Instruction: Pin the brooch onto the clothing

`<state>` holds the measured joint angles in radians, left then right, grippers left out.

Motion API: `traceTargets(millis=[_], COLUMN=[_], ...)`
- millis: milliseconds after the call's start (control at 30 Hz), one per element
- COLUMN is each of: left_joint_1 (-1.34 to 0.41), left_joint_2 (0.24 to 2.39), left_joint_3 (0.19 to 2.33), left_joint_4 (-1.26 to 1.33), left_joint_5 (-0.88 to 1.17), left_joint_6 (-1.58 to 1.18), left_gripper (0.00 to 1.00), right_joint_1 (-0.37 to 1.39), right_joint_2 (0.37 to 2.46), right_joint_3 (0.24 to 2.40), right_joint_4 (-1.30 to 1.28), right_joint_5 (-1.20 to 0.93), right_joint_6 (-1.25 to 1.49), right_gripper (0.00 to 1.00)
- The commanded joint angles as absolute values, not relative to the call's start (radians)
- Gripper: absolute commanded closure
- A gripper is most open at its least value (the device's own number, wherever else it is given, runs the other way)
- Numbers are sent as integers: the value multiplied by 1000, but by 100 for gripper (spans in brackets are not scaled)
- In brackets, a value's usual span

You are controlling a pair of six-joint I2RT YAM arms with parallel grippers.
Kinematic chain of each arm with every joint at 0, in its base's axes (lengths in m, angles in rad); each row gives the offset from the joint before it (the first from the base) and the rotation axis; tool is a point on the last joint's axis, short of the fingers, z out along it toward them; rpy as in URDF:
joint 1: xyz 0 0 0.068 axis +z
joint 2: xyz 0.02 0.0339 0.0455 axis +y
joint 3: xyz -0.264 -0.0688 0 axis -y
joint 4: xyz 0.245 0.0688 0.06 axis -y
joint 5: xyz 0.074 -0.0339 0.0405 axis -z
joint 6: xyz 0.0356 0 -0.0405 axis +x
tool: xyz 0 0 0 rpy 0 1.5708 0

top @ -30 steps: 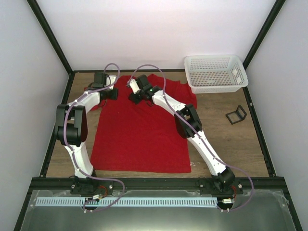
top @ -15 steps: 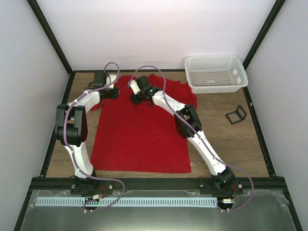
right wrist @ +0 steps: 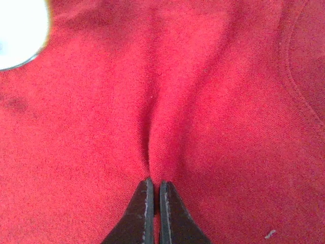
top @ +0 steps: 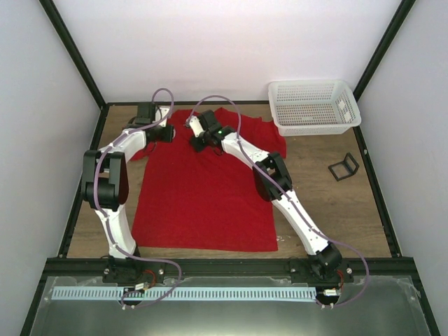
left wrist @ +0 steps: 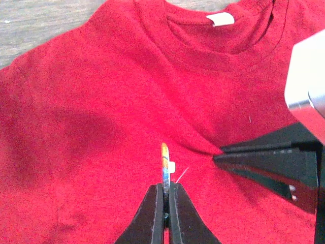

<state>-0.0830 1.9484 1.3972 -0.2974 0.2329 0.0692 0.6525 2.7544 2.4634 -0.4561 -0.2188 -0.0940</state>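
The red T-shirt lies flat on the table, neck to the back. My left gripper hovers over its upper left chest. In the left wrist view my left gripper is shut on the small round brooch, held edge-on with its thin pin pointing right, just above the shirt. My right gripper is beside it near the collar. In the right wrist view my right gripper is shut on a raised fold of the shirt. Its black fingers show right of the brooch.
A white mesh basket stands at the back right. A black wire-frame stand sits on the wood right of the shirt. The shirt's white neck label is behind the brooch. The brooch's round white face shows at top left in the right wrist view.
My left gripper has shifted slightly back and right with the brooch. The right gripper stays pinching the shirt fold, almost unmoved.
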Motion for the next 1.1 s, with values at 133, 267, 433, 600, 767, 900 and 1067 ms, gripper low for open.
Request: traceTargets(millis=[133,267,433,600,767,900,1067], left_joint_1=[-78,-78,-78,-77,-78,-83,-122], left_joint_2=[2059,2086,2137,2208,2212,2211,2252], left_joint_3=[1519,1549,1625,1731,1771,1769,1829], left_joint_4=[-375,-394,-444,-589,-701,-723,-763], left_joint_5=[274,252,277,272,268,265,217], left_joint_6=[20,17,18,-17,-56,-59,-52], left_gripper=[100,100,100,100,100,100,100], right_joint_1=[619,613,614,611,603,601,597], right_joint_2=[2715,2709,2705,2695,2697,2699,2705], right_joint_3=[2431,2427,2420,2399,2397,2394,2388], right_joint_4=[-404,-395,-387,-368,-357,-348,-331], right_joint_5=[-303,-348,-385,-402,-409,-421,-452], right_joint_6=[-62,-72,-91,-105,-106,-116,-133], right_gripper=[99,99,99,99,99,99,99])
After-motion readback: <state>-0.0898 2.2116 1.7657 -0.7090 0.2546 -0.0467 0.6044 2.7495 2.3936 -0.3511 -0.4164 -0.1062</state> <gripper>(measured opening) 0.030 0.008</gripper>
